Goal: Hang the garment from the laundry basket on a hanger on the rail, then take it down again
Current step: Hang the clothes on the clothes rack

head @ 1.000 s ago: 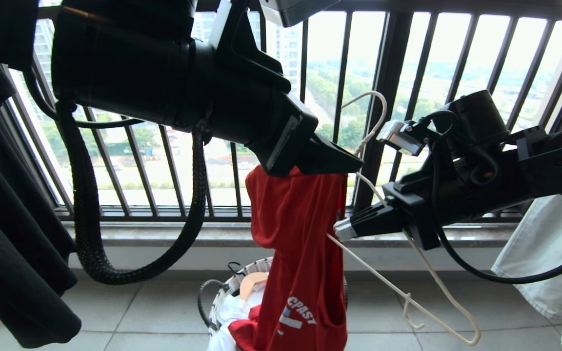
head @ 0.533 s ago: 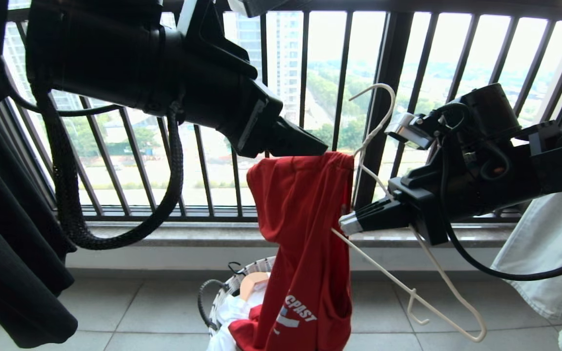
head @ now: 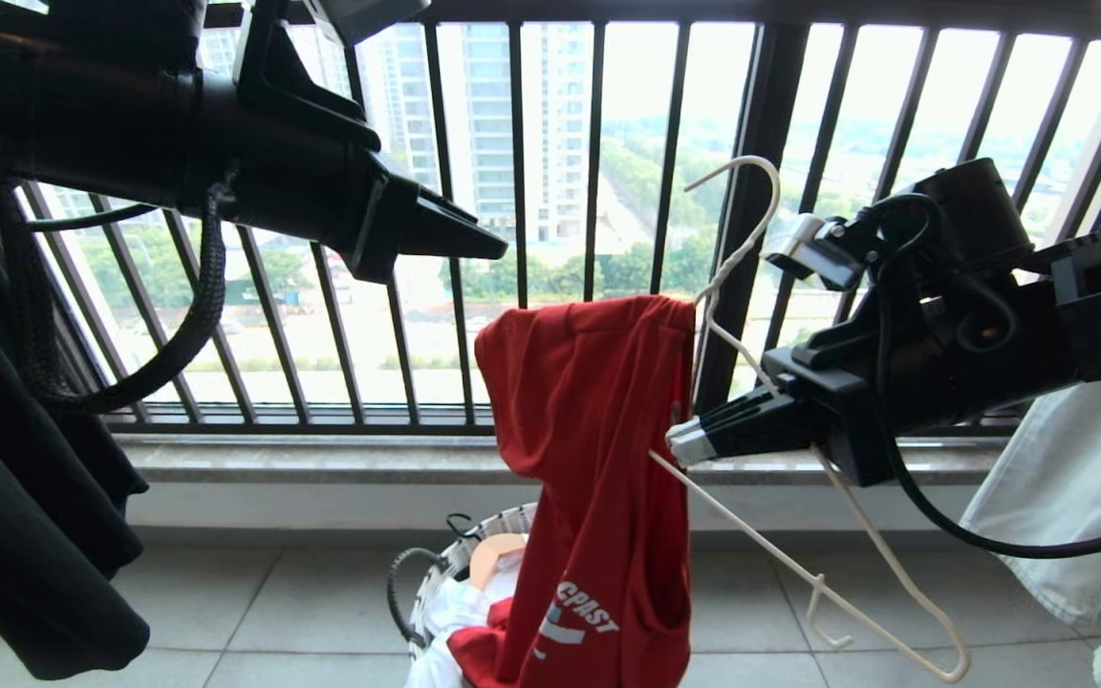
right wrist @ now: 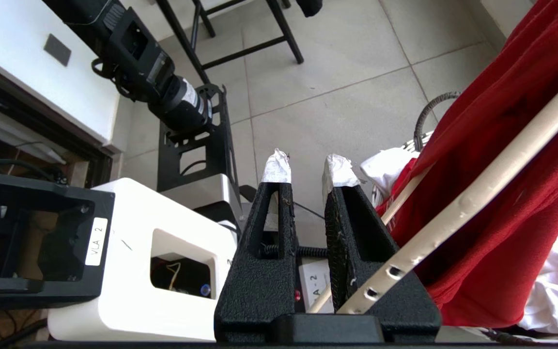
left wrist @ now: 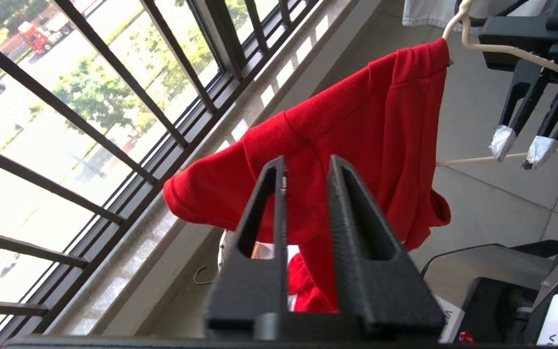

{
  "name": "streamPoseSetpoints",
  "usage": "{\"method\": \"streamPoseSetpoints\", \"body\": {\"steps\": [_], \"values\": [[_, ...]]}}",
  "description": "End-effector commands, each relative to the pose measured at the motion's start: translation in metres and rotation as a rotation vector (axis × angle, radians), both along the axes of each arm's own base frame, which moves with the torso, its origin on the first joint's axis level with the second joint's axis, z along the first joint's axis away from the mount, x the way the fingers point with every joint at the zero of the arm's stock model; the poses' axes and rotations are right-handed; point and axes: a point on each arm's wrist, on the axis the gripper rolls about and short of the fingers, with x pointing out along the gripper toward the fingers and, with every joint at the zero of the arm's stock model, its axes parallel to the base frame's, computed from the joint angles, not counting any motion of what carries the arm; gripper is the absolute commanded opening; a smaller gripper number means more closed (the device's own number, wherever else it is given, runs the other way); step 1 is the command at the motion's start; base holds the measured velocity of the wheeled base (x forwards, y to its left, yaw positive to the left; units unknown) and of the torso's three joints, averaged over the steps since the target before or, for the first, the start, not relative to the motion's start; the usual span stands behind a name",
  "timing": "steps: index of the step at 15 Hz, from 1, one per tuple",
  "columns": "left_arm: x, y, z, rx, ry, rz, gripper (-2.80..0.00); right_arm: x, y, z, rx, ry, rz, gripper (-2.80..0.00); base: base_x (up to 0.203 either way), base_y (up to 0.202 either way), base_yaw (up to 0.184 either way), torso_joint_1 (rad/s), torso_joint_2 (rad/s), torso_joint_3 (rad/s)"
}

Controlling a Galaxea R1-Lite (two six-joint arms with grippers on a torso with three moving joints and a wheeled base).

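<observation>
Left gripper (head: 498, 250): narrow gap, nothing held, clear of the garment (head: 598, 449).
Right gripper (head: 680, 446): seemingly clamped on the hanger (head: 751, 382).
Garment: draped over one hanger arm.

Strong daylight pours in through the window railing (head: 665, 191) ahead of me, washing the view outside pale. Against it my arms and the black clothes (head: 25, 497) at my left read as near silhouettes. The red T-shirt (head: 598, 459) stays vivid and sharp. My own fingers (left wrist: 356, 252) blur slightly up close.
</observation>
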Motion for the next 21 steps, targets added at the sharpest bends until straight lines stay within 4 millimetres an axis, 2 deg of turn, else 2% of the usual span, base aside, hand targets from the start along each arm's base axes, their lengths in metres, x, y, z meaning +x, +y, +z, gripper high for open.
{"method": "streamPoseSetpoints", "body": {"steps": [1,4,7,9,13,15,18,21], "values": [[0.02,0.01,-0.003,0.006,-0.006,-0.01,-2.8,-0.005,0.007,0.003,0.012,-0.008,0.041,-2.8,0.0,0.0,0.0,0.0,0.0,0.0],[0.041,0.025,-0.018,0.101,-0.006,-0.054,-2.8,0.009,0.025,0.003,0.019,-0.023,0.076,-2.8,0.0,0.0,0.0,0.0,0.0,0.0],[0.043,0.023,-0.027,0.081,0.055,-0.157,-2.8,0.015,0.031,-0.009,0.01,0.01,0.096,-2.8,0.0,0.0,0.0,0.0,0.0,0.0],[0.044,0.018,-0.031,0.065,0.077,-0.214,-2.8,0.012,0.029,-0.011,0.009,0.02,0.102,-2.8,0.0,0.0,0.0,0.0,0.0,0.0],[0.028,0.005,-0.033,0.049,0.142,-0.324,-2.8,0.004,0.027,-0.012,0.008,0.011,0.118,-2.8,0.0,0.0,0.0,0.0,0.0,0.0],[0.011,0.01,-0.028,0.024,0.163,-0.373,-2.8,-0.004,0.024,-0.01,0.019,-0.009,0.14,-2.8,0.0,0.0,0.0,0.0,0.0,0.0],[-0.009,0.019,-0.032,0.027,0.186,-0.395,-2.8,-0.011,0.021,-0.015,0.005,-0.052,0.171,-2.8,0.0,0.0,0.0,0.0,0.0,0.0],[-0.01,0.022,-0.041,0.038,0.207,-0.397,-2.8,-0.016,0.018,-0.016,-0.005,-0.073,0.199,-2.8,0.0,0.0,0.0,0.0,0.0,0.0]]}}
